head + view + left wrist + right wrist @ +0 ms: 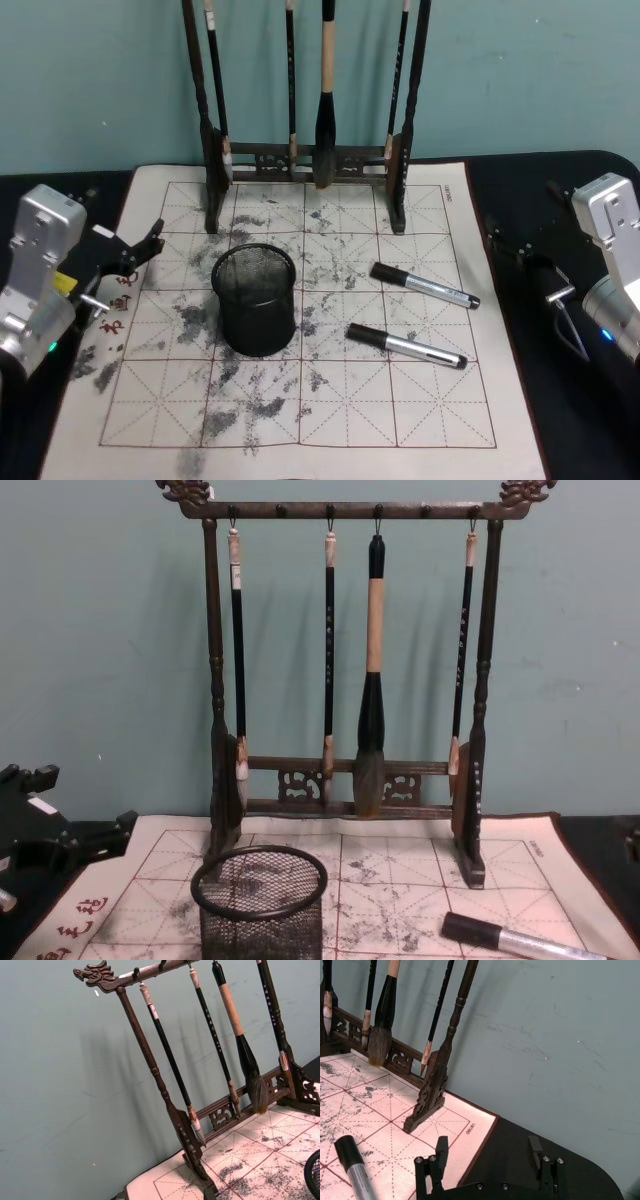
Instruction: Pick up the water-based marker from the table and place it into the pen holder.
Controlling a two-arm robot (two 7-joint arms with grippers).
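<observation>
Red characters [111, 325] on practice mat [420, 400], illegible.

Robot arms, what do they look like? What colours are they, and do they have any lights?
Each arm ends in a boxy silver-grey metal wrist. The left gripper has black fingers, with a yellow sticker near them and a tiny green light lower down on the arm. The right gripper has two flat black fingers fixed on with small silver screws, and its arm shows a little blue light.
</observation>
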